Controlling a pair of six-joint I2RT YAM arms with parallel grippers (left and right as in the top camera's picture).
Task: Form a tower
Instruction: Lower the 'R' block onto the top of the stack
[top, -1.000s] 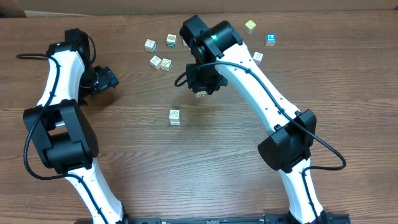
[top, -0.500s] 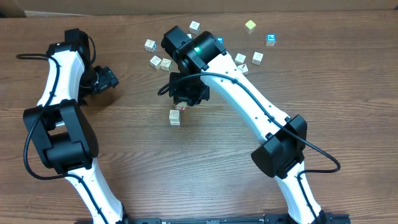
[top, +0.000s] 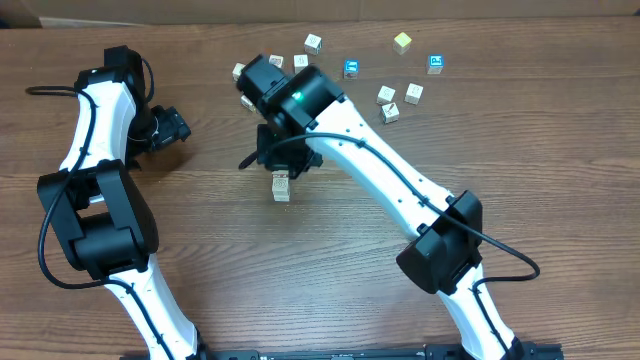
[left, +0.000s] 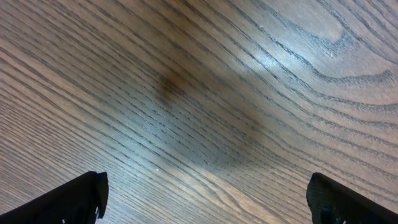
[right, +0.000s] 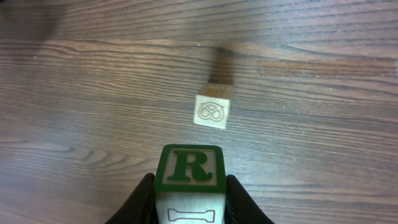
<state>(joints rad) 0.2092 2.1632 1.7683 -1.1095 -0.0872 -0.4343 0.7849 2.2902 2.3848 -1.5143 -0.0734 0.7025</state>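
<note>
The right claw (right: 189, 190) is clamped on a pale R cube (right: 189, 167), its green-printed letter face up, just short of the tower (right: 211, 111), which stands on the wooden bench (right: 74, 93) showing a knot mark on top, while the left claw (left: 208, 199) gapes wide and empty.

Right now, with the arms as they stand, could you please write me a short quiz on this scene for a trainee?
1. True or false: the right fingers hold the R cube.
2. Fill in: the left fingers stand wide ___, with nothing between them.
3. The R cube and the pale cube on the table are: A) stacked, B) apart, C) both lying on the table.
Key: 1 true; 2 open; 3 B.
</note>
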